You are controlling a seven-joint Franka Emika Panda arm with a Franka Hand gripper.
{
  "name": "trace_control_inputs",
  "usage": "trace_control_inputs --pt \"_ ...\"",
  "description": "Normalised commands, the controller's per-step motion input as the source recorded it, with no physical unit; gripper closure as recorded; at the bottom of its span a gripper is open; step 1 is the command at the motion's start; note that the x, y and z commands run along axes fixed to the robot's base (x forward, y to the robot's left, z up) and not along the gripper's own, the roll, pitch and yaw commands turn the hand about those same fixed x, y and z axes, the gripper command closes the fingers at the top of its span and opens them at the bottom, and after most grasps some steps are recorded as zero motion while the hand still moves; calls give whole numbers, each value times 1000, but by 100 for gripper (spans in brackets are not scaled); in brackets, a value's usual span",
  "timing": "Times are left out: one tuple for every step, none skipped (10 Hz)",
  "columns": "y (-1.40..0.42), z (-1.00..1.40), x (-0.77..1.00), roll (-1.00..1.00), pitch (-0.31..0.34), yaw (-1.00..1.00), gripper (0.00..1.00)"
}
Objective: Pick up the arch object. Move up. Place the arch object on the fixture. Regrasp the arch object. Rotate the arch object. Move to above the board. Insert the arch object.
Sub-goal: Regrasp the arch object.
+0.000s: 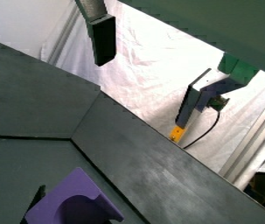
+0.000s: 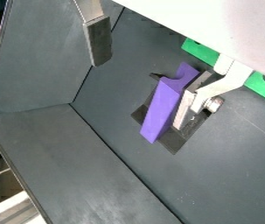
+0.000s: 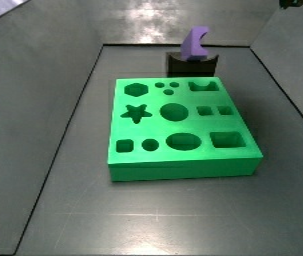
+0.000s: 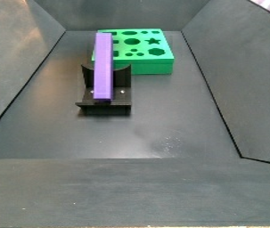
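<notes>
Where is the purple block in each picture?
Wrist view: arch object at the frame edge, far from the gripper finger.
Wrist view: arch object mid-frame, on the fixture.
Side view: arch object at the top, on the fixture behind the board.
Side view: arch object left of centre, on the fixture.
Shared landmark: the fixture.

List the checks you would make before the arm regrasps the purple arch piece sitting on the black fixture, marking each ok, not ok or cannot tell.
1. Arch object rests on the fixture: ok.
2. Tool is clear of the arch object, off to its side in a wrist view: ok.
3. Jaws open wide enough: cannot tell; only one finger shows in both wrist views.
4. Nothing held by the tool: ok, as far as visible.
5. Board cutouts empty: ok.
</notes>
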Motion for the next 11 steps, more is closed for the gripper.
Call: trace_control_inputs --pt "-54 -10 102 169 41 242 0" --pt "-59 -9 97 162 23 223 0" --pt "44 -1000 42 113 -91 95 0" --pt "45 -1000 45 112 -98 72 0" --pt "42 -1000 50 94 -122 35 0" --pt "39 -1000 49 73 -124 13 0" --pt "38 -1000 49 62 -123 -2 0" --pt "36 -1000 52 45 -118 -36 0" --pt "32 -1000 54 40 -107 -50 0" --pt "33 -1000 53 39 -90 -61 0" --pt "28 -1000 59 36 -69 -66 0"
